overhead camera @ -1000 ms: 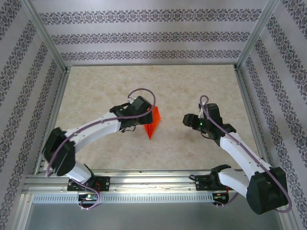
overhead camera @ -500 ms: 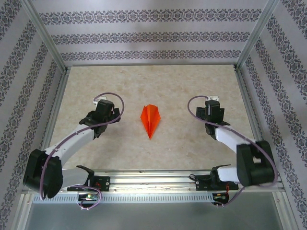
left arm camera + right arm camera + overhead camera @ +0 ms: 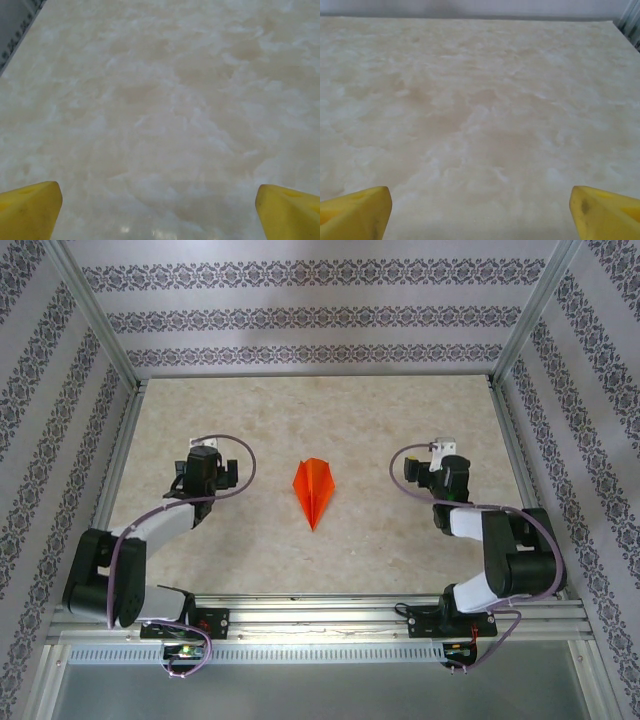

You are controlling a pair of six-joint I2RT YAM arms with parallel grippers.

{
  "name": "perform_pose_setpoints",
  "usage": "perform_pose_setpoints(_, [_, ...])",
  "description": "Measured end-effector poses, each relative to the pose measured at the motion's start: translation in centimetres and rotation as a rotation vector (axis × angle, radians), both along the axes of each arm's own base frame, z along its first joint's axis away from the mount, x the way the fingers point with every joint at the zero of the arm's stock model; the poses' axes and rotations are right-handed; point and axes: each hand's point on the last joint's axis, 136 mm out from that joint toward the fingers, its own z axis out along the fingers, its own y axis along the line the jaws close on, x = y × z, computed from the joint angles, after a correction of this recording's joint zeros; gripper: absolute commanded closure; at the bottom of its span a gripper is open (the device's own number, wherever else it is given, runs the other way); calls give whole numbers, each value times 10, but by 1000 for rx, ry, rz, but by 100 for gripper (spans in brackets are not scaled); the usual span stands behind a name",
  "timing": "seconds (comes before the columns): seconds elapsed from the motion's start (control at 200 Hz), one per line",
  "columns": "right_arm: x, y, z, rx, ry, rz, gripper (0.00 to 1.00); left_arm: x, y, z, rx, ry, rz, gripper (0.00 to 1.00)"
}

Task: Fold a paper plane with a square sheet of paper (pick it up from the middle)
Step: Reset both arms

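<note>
The square sheet of paper lies folded into a narrow bright orange paper plane (image 3: 314,491) in the middle of the table, its point toward the near edge. Nothing touches it. My left gripper (image 3: 204,468) sits well to its left, drawn back over the table. In the left wrist view the left gripper (image 3: 160,220) is open, with yellow fingertips (image 3: 29,210) far apart over bare tabletop. My right gripper (image 3: 447,468) sits equally far to the plane's right. The right gripper (image 3: 480,220) is open too, with bare marble between its yellow fingertips (image 3: 606,214).
The pale marble tabletop (image 3: 400,420) is boxed in by aluminium rails (image 3: 122,480) and patterned walls on three sides. A rail edge (image 3: 15,35) shows at the top left of the left wrist view. The far wall (image 3: 470,7) runs along the top of the right wrist view.
The left gripper left the plane and swung back to the left. The right arm drew back to the right and its jaws opened wider. The plane stays flat on the table.
</note>
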Motion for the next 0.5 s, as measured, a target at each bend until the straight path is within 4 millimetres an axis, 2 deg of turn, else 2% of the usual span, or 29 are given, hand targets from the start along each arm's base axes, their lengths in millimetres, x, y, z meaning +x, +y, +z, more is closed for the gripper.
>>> perform_pose_setpoints(0.1, [-15, -3, -18, 0, 32, -17, 2, 3, -5, -23, 35, -5, -59, 1])
perform_pose_setpoints(0.2, [-12, -11, -12, -12, -3, -62, 2, 6, -8, -42, 53, 12, -111, 1])
perform_pose_setpoints(0.26, [-10, -14, -8, -18, -24, -79, 2, 9, -6, -41, 41, -3, -120, 1])
perform_pose_setpoints(0.405, [-7, -19, 0, -29, -58, -109, 2, 19, 11, -23, -16, -128, -102, 1])
perform_pose_setpoints(0.5, [-7, -21, 2, -32, -66, -120, 2, 10, 27, -34, -50, -148, -63, 1])
